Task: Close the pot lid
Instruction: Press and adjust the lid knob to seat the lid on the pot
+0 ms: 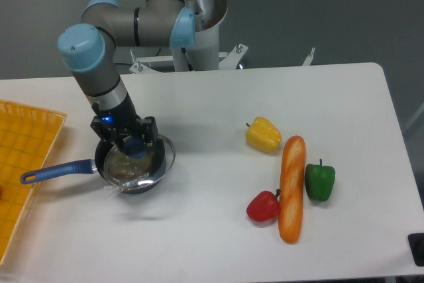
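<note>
Claw [134, 144] clamped on the blue knob of the lid [138, 162], directly above the pot [114, 171].

Both fingers close on the knob from either side, so the claw carries the lid, and the glass disc sits over the pot's mouth, offset slightly toward the table's right edge, its metal rim overhanging on that side; whether the rim rests fully on the pot cannot be told. Judged from this, the coming move is a small shift toward the left edge, then a straight drop. The pot's long handle [56, 171] points at the left edge, toward the orange tray [20, 164], well clear of the claw. Three peppers and a loaf [292, 187] lie close together, near the right edge of the white table [199, 243].
</note>
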